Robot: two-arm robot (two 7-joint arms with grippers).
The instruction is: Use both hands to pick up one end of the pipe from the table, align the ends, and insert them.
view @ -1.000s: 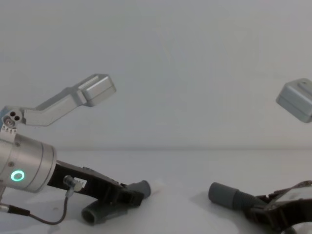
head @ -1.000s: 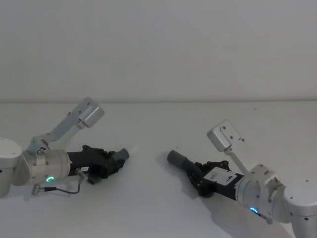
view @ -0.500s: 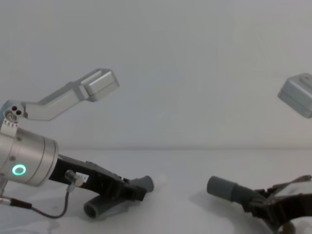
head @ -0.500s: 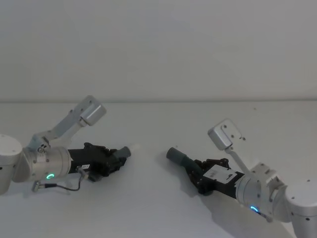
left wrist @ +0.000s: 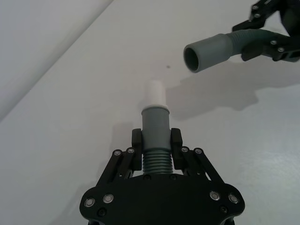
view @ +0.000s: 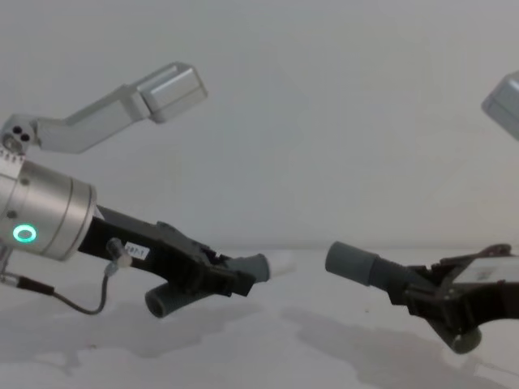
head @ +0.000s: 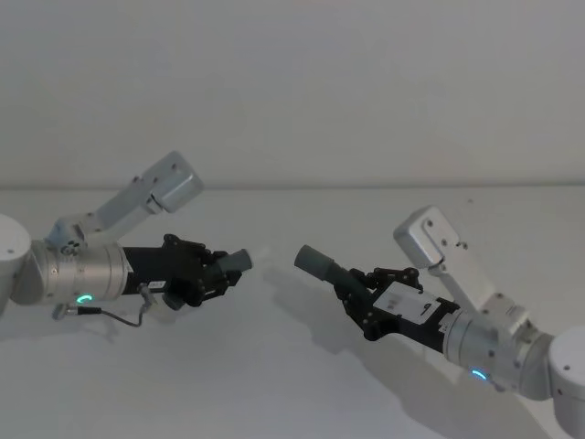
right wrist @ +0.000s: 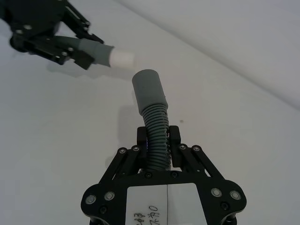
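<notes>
left gripper (left wrist: 155,146) clamps pipe (left wrist: 155,161) just behind white-tipped cuff (left wrist: 155,115) | right gripper (right wrist: 158,140) clamps farther behind socket cuff (right wrist: 149,88) | judged light, bendy: free corrugated length may flex on insertion

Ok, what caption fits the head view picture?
Held above the table, left gripper's tipped hose faces right gripper's socket hose, ends not yet joined.

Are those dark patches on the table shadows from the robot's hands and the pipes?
Yes, shadows. Head view: soft grey ones lie on the table beneath the left gripper and right gripper, apart from them, so the held pieces seem raised off it. Left wrist view: the socket piece throws a darker patch near the white-tipped piece. Chest view: faint smudges below both; the green ring light glows.
</notes>
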